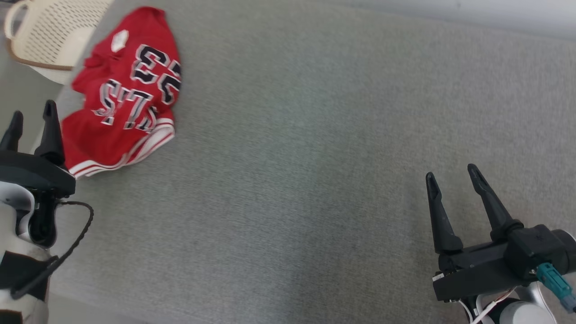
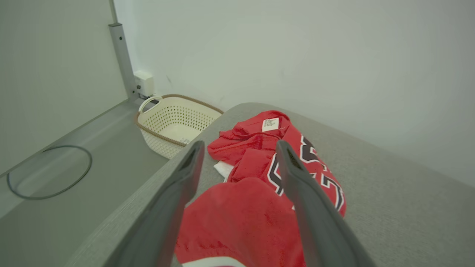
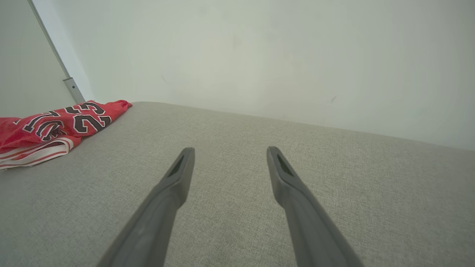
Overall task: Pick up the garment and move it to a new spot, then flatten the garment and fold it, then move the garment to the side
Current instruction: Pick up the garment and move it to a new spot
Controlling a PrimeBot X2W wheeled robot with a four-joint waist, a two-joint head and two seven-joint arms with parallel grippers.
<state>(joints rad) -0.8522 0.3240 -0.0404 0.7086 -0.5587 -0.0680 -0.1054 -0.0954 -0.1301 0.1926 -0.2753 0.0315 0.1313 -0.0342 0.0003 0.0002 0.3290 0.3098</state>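
- Placement: the red basketball jersey [image 1: 123,94] lies crumpled at the far left corner of the grey fabric-covered surface [image 1: 315,157]. Its lettering and numerals face up, the white-striped hem edge is nearest the robot, and the label end points toward the wall.
- Neighbours: a cream perforated laundry basket [image 1: 54,36] stands just off the surface's left edge, near the jersey's far end. Whether the two touch I cannot tell.
- Left gripper [image 1: 33,109]: jaws spread wide and empty, hovering just beside the jersey's near left portion. Its wrist view looks along the fingers over a raised red fold.
- Right gripper [image 1: 452,172]: likewise spread and empty, over bare grey cloth, well apart from the garment.
- Handling, as a judgement: this looks like thin sports fabric, light, limp and somewhat slick. It should drape and sag from any pinch. Layers may slide over each other, so a shallow bite could catch one layer alone or lose it.
- Where to take hold: the raised fold ahead of the left fingers looks the easiest bite for the pick-up. The banded hem, stitched and thicker, should give firmer purchase for spreading later.
- Risk: a pull toward the left edge could spill cloth off the surface toward the basket.
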